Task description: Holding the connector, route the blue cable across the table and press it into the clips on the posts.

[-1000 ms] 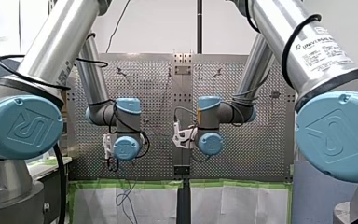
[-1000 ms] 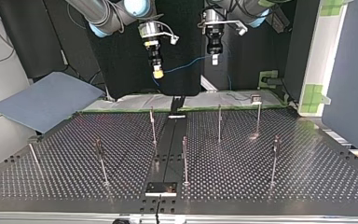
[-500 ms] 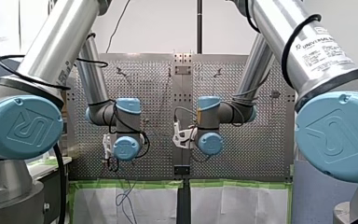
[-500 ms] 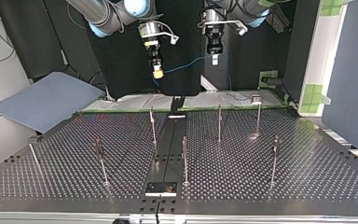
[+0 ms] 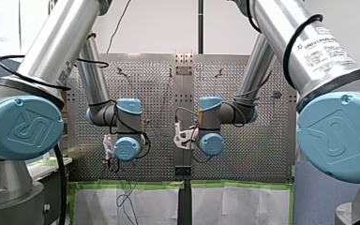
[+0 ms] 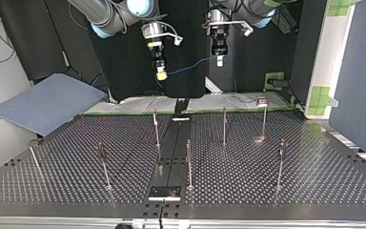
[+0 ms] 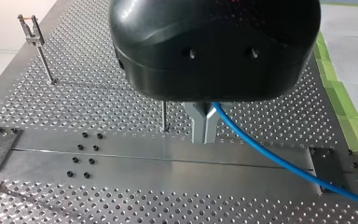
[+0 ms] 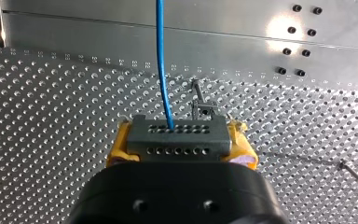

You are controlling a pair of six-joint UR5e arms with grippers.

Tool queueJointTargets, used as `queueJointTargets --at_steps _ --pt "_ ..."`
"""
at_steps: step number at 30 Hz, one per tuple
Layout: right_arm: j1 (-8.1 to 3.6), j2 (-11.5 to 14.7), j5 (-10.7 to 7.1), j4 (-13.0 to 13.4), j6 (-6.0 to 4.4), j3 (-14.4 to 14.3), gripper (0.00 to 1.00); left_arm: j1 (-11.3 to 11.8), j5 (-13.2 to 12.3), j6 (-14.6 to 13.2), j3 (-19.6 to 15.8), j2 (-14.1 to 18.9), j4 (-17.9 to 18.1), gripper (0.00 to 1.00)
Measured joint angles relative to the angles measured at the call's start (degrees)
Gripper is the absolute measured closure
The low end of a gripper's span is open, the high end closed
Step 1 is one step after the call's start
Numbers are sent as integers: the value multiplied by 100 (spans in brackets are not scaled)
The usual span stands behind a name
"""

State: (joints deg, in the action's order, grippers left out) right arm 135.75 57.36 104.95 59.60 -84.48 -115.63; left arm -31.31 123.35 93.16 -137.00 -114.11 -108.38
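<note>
The thin, smooth blue cable (image 6: 193, 64) runs through the air in a shallow slanted line between the two grippers. It is well above the perforated metal table (image 6: 314, 181) and touches none of the slender metal posts (image 6: 224, 125) standing upright on it. One end enters the dark grey rectangular connector (image 8: 176, 135), a block with two rows of small round holes. My right gripper (image 6: 161, 74) clamps this block between its yellow pads (image 8: 115, 150). My left gripper (image 7: 204, 125) has its flat metal fingers (image 7: 198, 123) pinched together on the cable, which leaves them in a gentle curve over the table's smooth central strip (image 7: 135, 161). In the left wrist view, one post ends in a small forked clip (image 7: 30, 29), with nothing in it.
</note>
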Motion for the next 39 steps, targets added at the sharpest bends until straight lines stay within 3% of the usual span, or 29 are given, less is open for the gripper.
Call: queueJointTargets --at_steps 31,39 --pt "5 -3 3 -2 3 2 100 0 -6 6 0 0 0 100" --pt "99 -288 33 -289 17 24 100 0 -9 9 0 0 0 100"
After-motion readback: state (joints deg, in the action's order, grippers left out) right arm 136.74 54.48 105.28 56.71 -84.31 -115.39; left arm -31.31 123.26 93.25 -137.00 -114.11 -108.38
